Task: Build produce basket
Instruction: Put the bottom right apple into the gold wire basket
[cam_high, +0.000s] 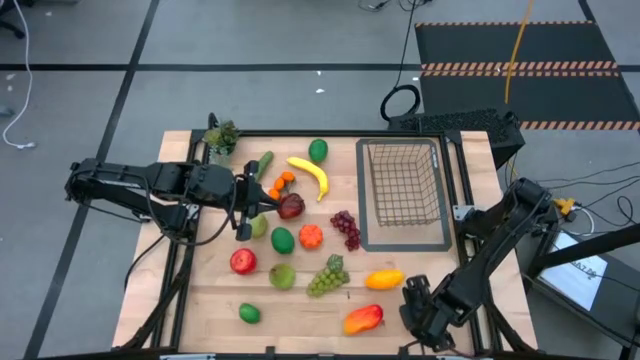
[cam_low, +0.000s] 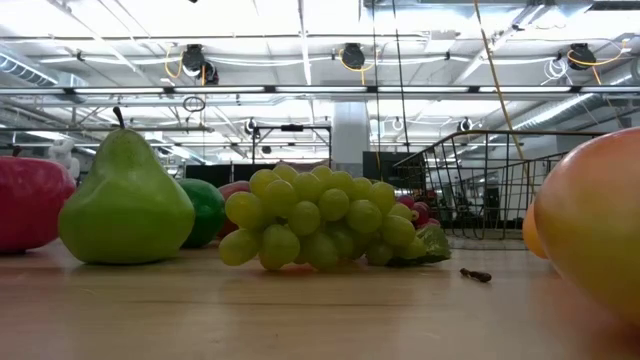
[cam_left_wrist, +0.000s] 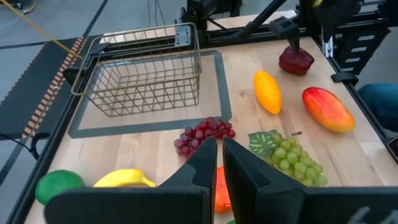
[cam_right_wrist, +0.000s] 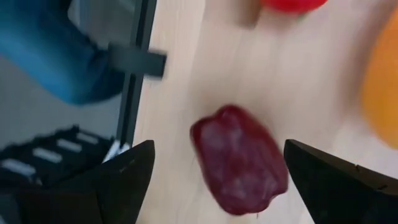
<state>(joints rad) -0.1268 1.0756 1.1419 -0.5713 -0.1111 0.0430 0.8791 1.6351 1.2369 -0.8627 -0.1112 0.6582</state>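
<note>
The wire basket (cam_high: 405, 185) (cam_left_wrist: 143, 74) stands inside a flat grey border at the far right. Produce lies loose on the wooden table: a banana (cam_high: 310, 175), purple grapes (cam_high: 346, 228), green grapes (cam_high: 328, 275) (cam_low: 320, 220), a pear (cam_low: 125, 205), a yellow mango (cam_high: 384, 279) and a red-yellow mango (cam_high: 363, 318). My right gripper (cam_high: 413, 300) (cam_right_wrist: 219, 149) is open near the front right, pointing down. A dark red fruit (cam_right_wrist: 239, 158) (cam_left_wrist: 296, 60) lies on the table between its fingers, with a gap on each side. My left gripper (cam_high: 243, 230) (cam_left_wrist: 219, 146) is shut above the produce at centre left, holding nothing.
A small potted plant (cam_high: 221, 137) stands at the far left corner. A lime (cam_high: 249, 313), a red apple (cam_high: 243, 261), an orange (cam_high: 311, 236) and a cucumber (cam_high: 264, 165) lie about the middle. A black frame rail (cam_right_wrist: 134, 93) runs close beside the right gripper.
</note>
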